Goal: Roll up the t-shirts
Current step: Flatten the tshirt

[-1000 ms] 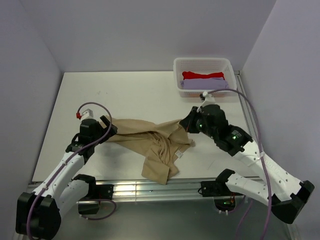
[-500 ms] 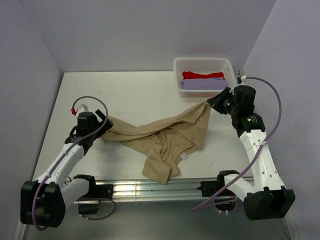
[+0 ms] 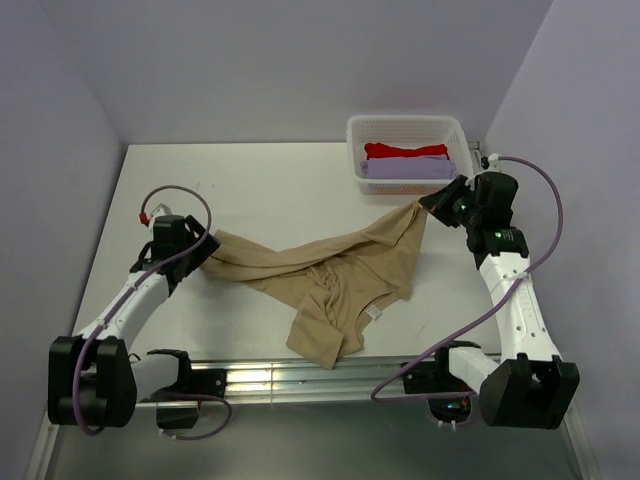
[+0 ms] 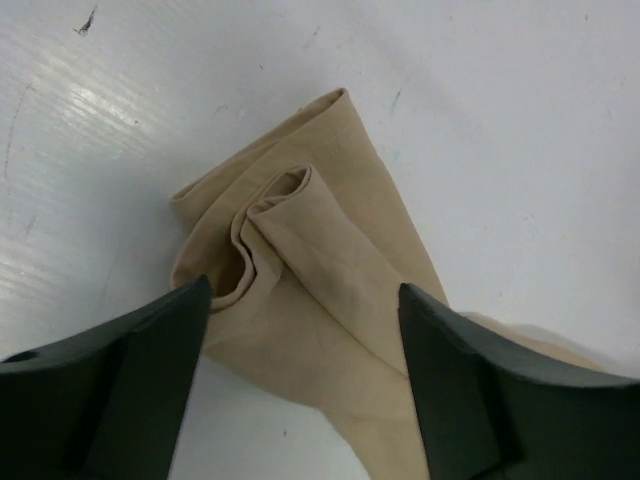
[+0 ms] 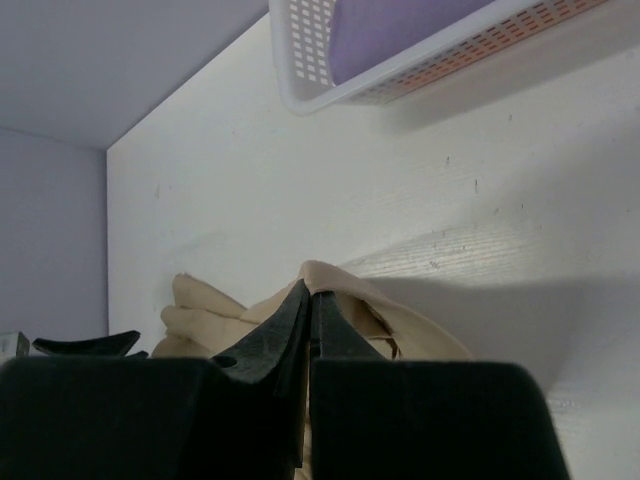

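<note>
The tan t-shirt lies crumpled and stretched across the table's middle. One end sits by my left gripper, the other is lifted at my right gripper. In the left wrist view a folded sleeve end of the tan t-shirt lies under my left gripper, whose jaws stand wide with nothing pinched. In the right wrist view my right gripper is shut on a fold of the tan t-shirt. A red t-shirt and a lavender t-shirt lie in the basket.
The white lattice basket stands at the back right, just behind my right gripper; its wall shows near in the right wrist view. The metal rail runs along the table's near edge, below the shirt's hanging hem.
My right gripper has carried its corner of the tan t-shirt right and back toward the basket, stretching the shirt out. My left arm shifted slightly left and its jaws narrowed a little.
</note>
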Robot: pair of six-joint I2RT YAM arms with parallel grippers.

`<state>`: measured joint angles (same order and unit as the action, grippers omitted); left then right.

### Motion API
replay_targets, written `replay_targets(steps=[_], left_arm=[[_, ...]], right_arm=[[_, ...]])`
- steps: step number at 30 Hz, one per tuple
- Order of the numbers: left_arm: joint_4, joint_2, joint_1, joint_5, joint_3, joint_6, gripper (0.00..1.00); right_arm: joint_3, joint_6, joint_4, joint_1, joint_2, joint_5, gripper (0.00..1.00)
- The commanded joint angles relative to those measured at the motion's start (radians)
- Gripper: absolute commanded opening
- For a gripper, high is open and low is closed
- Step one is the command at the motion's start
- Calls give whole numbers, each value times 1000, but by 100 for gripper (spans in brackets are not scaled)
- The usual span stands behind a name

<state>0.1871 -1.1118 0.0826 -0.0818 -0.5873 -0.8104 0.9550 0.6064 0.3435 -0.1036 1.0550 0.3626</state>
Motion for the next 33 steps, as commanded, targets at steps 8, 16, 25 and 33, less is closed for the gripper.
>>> replay_targets(steps=[8,16,25,33], left_arm=[[-80,-201,-18,42,-143,23,63],[-60,-319,-18,60,-169,13,48],[3,-290,-18,73,-213,30,0],[196,-142,-41,73,-382,34,0]], right_arm=[[-19,-31,-83,-5,-13,90,0],[-13,-34,-80,-4,-10,98,0],[-12,-31,-81,-4,2,105,0],[7,-19,-77,-4,11,102,0]])
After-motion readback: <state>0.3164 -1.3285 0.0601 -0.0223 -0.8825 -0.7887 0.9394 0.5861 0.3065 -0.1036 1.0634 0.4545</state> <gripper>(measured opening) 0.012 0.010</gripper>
